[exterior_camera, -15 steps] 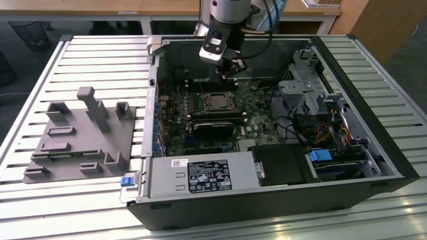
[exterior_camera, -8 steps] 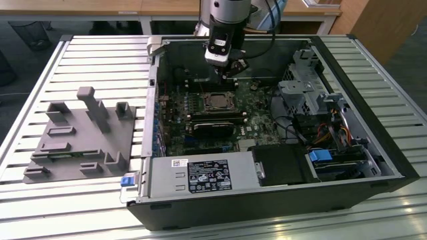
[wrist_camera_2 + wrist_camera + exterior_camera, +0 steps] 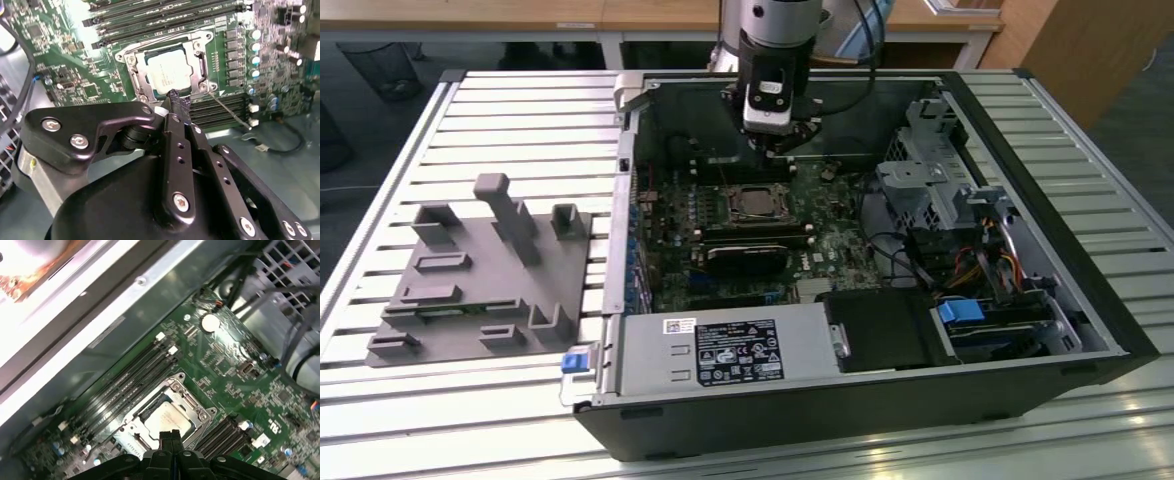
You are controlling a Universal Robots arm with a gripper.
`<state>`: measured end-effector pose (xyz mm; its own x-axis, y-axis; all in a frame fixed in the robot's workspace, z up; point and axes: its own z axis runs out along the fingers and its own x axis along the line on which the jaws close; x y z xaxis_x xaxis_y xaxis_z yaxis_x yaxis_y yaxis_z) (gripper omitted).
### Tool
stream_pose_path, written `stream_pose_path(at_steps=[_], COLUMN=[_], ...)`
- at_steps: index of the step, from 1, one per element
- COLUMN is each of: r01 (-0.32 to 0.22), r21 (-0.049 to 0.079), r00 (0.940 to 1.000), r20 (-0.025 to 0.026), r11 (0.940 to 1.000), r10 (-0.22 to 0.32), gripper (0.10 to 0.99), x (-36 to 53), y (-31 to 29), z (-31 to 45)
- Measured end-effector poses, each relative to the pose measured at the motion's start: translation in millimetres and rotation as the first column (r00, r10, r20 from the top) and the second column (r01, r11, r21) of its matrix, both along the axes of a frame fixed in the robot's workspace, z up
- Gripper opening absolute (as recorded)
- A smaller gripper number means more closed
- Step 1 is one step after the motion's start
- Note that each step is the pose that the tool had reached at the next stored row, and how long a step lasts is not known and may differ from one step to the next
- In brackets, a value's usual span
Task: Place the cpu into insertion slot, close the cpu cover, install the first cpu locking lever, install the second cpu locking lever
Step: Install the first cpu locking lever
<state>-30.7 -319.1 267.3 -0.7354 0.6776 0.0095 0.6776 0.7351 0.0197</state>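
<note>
Inside the open PC case [image 3: 1107, 335], the cpu [image 3: 170, 75] is sitting in the insertion slot [image 3: 194, 70], with the cpu cover [image 3: 197, 42] lying flat around it. The gripper [image 3: 177, 98] is hovering beside the socket, pinched together and carrying nothing. One thin locking lever [image 3: 231, 111] is sticking out loose, so it's probably lever time. Pressing steadily near the rod's free end and keeping off the motherboard [image 3: 75, 75] is looking like the way.

claw [image 3: 177, 98] hides part of cpu cover [image 3: 139, 77]
</note>
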Motion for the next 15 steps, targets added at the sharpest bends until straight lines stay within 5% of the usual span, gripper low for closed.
stream_pose_path(at_steps=[8,15], r01=[-0.099,-0.203], r21=[0.0,0.0], r00=[0.9951,0.9791], r20=[0.0,0.0], r11=[0.9951,0.9791], r10=[0.099,0.203], gripper=[0.106,0.106], x=[-0.1,-0.1], y=[0.0,0.0], z=[-0.2,-0.6])
